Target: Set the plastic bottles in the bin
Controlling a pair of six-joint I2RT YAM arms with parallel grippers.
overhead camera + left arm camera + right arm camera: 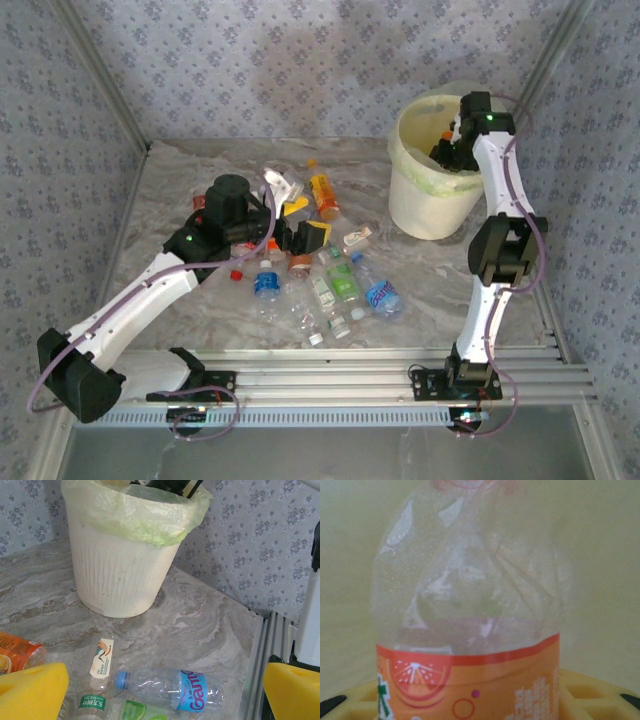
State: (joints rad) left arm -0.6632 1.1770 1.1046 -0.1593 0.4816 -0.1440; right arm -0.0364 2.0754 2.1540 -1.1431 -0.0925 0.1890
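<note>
Right gripper (452, 148) sits in the bin (425, 205) mouth, its fingers obscured from above. The wrist view shows it clamped on an orange-labelled bottle (470, 630), cap cut off at the frame top. Left gripper (306, 222) stands spread wide, empty, over loose bottles (335, 285) on the table (200, 180).

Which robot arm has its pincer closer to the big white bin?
Right. The right pincer is inside the bin, at its mouth, holding an orange-labelled bottle. The left pincer hangs open over the scattered bottles, off to the bin's side.
</note>
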